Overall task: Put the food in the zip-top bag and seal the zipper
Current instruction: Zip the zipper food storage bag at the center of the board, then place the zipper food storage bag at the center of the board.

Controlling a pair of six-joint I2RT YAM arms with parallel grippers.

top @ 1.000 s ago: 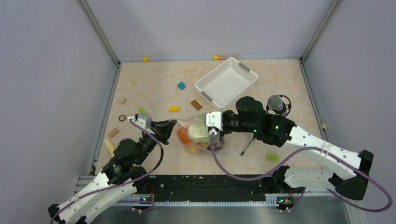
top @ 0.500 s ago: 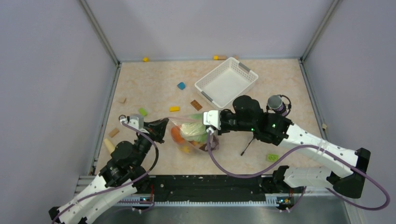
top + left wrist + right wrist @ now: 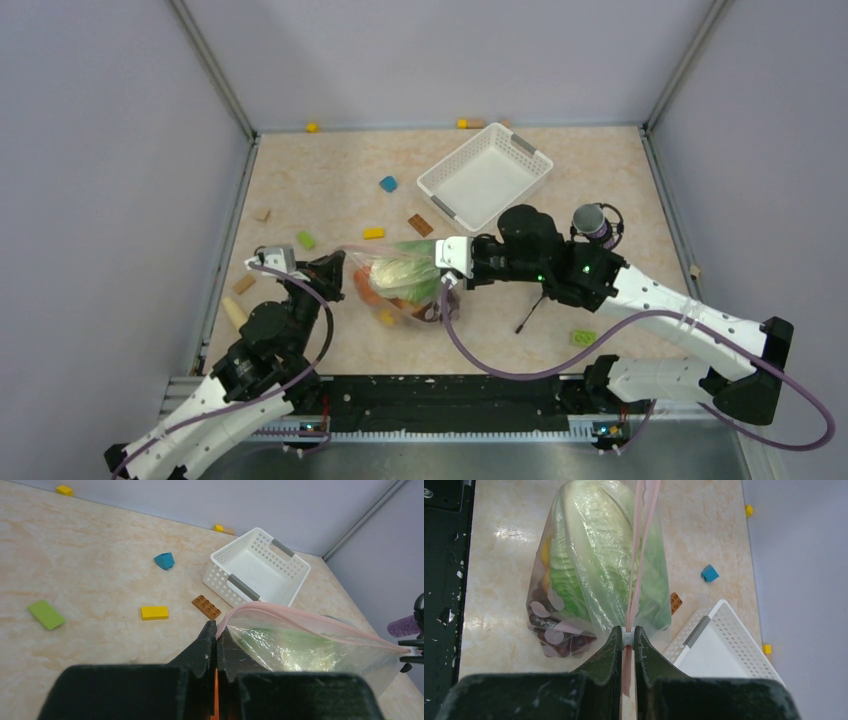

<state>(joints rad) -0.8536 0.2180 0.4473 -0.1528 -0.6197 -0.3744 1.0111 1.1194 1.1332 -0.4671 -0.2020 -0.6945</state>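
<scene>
Bag (image 3: 398, 283) further left, zipper (image 3: 630, 614) prob. taut

Light is bright, even and diffuse, falling from above. The top view is sharp throughout, with only faint, soft-edged shadows on the worktop (image 3: 330, 180) beneath the arms. The walls (image 3: 450, 60) are evenly lit. In the right wrist view the worktop carries pale glossy patches near its front edge, and the clear bag (image 3: 594, 555) shows white glints along its creases. The right pincer (image 3: 627, 632) and the left pincer (image 3: 216, 630) look dark, soft and out of focus close to their lenses, while the background stays crisp.
</scene>
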